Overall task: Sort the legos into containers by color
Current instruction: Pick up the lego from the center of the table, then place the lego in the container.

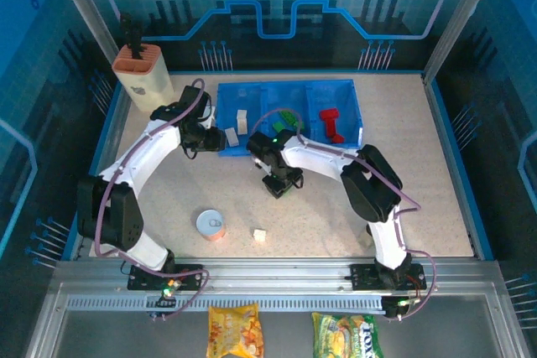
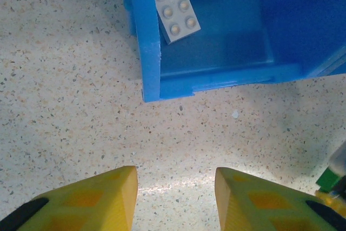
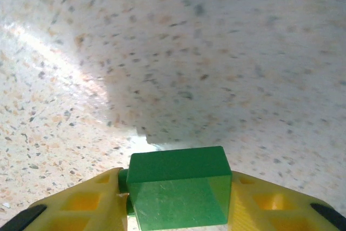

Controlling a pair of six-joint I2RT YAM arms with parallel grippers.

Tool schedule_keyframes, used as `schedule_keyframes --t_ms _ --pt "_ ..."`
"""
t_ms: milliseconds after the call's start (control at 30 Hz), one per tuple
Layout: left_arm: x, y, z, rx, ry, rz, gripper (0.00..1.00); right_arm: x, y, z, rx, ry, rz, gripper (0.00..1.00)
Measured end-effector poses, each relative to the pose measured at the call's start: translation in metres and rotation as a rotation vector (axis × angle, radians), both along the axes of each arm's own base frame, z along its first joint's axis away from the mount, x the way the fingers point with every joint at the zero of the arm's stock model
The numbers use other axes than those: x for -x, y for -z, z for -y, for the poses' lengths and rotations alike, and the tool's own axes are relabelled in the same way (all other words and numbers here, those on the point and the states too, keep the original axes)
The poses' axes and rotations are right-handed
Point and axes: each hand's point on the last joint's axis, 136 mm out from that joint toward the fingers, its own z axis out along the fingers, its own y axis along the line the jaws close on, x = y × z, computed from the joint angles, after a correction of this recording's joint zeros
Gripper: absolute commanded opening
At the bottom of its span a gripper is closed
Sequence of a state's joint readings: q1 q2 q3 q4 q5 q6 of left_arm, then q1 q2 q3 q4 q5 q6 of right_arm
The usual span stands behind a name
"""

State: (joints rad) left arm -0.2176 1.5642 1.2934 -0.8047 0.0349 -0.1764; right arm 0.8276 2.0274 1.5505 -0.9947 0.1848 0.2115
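While right jaws clamp green lego [image 3: 178, 187], left jaws apart by tray [image 2: 151, 52], can [image 1: 211, 224] nearby

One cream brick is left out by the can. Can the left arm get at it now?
Probably yes: the left gripper is empty, and the cream brick lies on bare table beside the can, not touching it, with nothing over it.

The tray [image 2: 152, 52] lies just ahead of the left gripper [image 2: 175, 187], two bricks [image 2: 175, 9] inside; a brick [image 3: 178, 198] sits between the fingers of the right gripper [image 3: 175, 182].
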Motion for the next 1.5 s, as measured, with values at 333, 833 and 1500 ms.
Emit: schedule_keyframes --t_ms 333,833,1500 --pt "0.001 0.001 -0.001 -0.001 0.0 -0.002 0.43 -0.049 -0.025 0.031 -0.031 0.357 0.132 0.42" --pt "0.001 0.004 -0.003 0.006 -0.005 -0.001 0.42 -0.142 -0.091 0.018 -0.232 0.561 0.31 0.41" --pt "-0.001 0.004 -0.002 0.014 -0.003 0.004 0.42 -0.236 -0.042 0.003 -0.379 0.624 0.309 0.41"
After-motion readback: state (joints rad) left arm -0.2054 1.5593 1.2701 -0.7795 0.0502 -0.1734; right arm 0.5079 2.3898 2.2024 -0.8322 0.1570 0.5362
